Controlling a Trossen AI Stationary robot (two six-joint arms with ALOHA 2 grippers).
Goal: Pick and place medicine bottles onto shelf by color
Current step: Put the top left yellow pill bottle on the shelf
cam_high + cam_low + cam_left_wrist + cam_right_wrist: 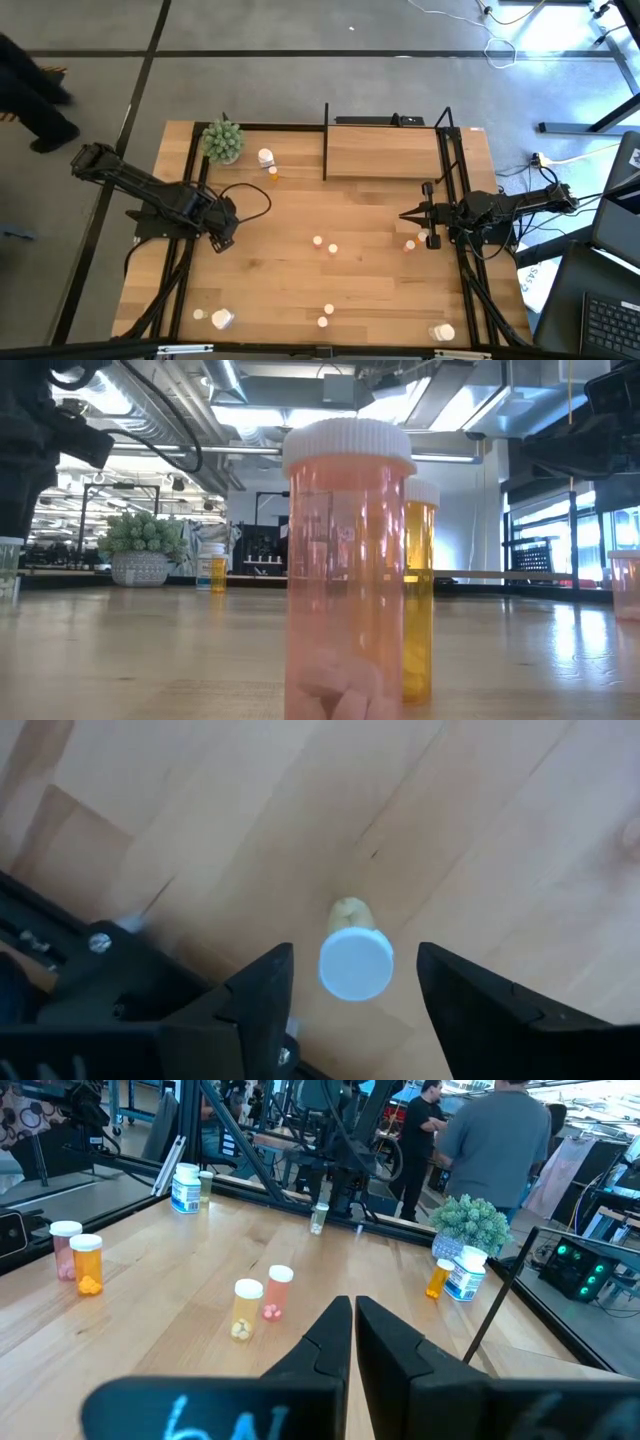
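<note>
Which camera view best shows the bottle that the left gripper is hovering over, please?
The left wrist view: the white-capped bottle stands between the open left gripper fingers. The high view hides it beneath that gripper; the other views cannot single it out.

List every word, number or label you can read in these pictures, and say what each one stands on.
None reads with certainty.
Blue handwriting on the right pincer housing: blurred, perhaps "6A".
Blue label on the large white bottle: too small to read.
Raised marks on the pink bottle in the low view: not legible.
</note>
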